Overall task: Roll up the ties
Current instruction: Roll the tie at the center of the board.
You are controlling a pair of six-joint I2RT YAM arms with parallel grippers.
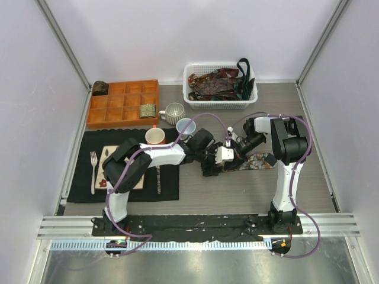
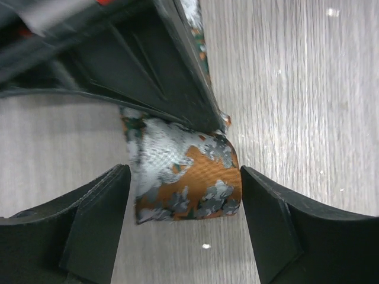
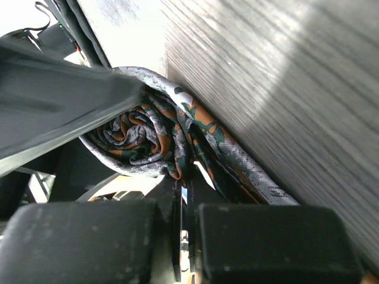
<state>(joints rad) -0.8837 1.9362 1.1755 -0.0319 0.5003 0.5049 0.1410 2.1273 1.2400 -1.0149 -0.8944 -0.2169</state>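
Observation:
A tie [image 1: 257, 161] with a rust, grey and dark green pattern lies on the wooden table, partly rolled at its left end. In the left wrist view the roll [image 2: 183, 177] sits between my left gripper's [image 2: 185, 219] open jaws, apart from both pads. My left gripper [image 1: 208, 163] meets my right gripper [image 1: 224, 155] at the table's middle. In the right wrist view my right gripper [image 3: 188, 189] is shut on the coil's [image 3: 139, 139] inner fabric, with the loose length [image 3: 249, 171] trailing away. More ties [image 1: 214, 83] lie in a white basket [image 1: 195, 102].
An orange divided tray [image 1: 112, 115] at the back left holds a rolled coil [image 1: 147, 110]; another coil [image 1: 99, 87] sits at its far corner. Three cups [image 1: 174, 112] stand near it. A black placemat [image 1: 169, 183] carries a floral plate [image 1: 106, 155], fork [image 1: 93, 171] and knife.

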